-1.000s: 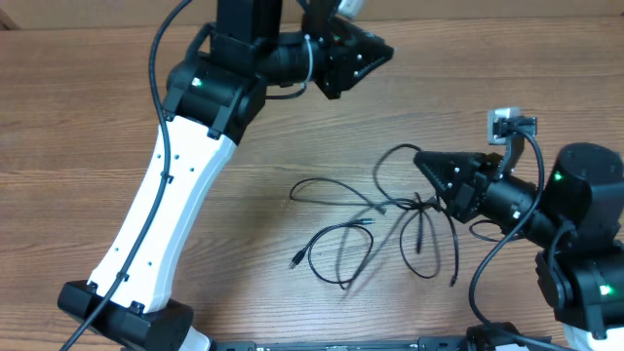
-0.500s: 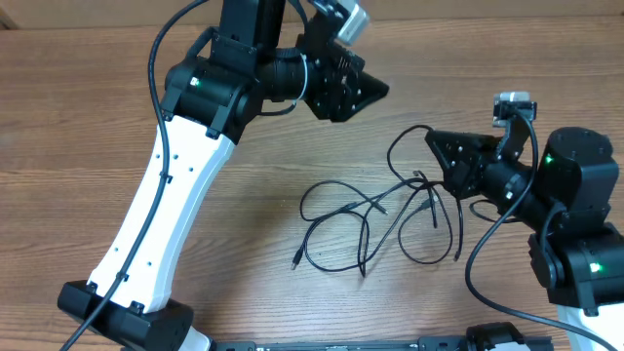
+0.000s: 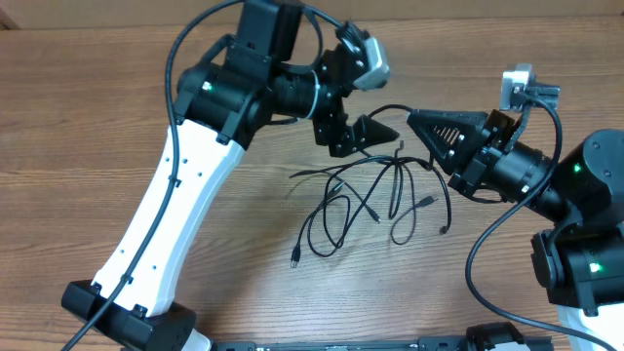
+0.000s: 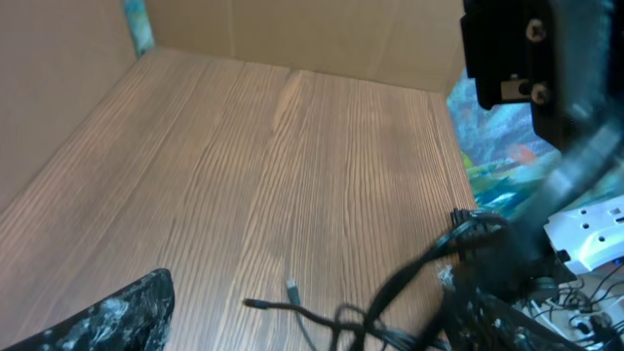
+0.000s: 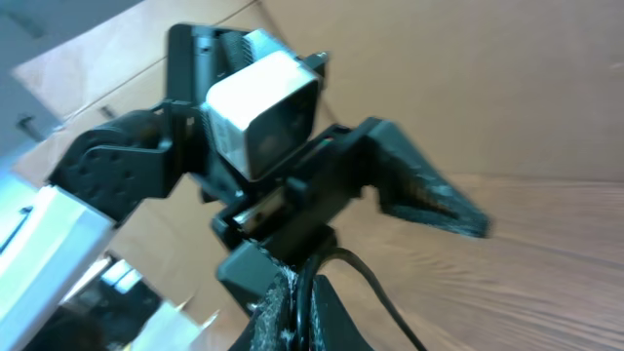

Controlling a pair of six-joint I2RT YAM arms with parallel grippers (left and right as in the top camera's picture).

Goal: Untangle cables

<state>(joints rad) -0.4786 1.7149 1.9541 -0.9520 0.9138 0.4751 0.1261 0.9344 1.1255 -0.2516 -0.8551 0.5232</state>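
Note:
The cables [image 3: 395,185] are thin black cords hanging in loose tangled loops from my right gripper [image 3: 414,119] down to the table, with plug ends lying at the front [image 3: 294,261]. My right gripper [image 5: 300,289] is shut on one cable [image 5: 304,292] pinched between its fingers. My left gripper [image 3: 369,136] stands open just left of the right one, close above the tangle. In the left wrist view the left gripper [image 4: 302,331] has a cable strand [image 4: 289,308] and a plug [image 4: 291,287] lying between its spread fingers [image 4: 107,317].
The wooden table [image 3: 78,146] carries only the cables. A cardboard wall [image 4: 292,29] runs along the table's far edge. The two arms nearly meet at the middle, with my left arm's white link [image 3: 166,214] crossing the left side.
My left gripper has opened and swung down and right toward the right gripper. The right gripper has lifted the cables up and back, pulling the loops toward the centre.

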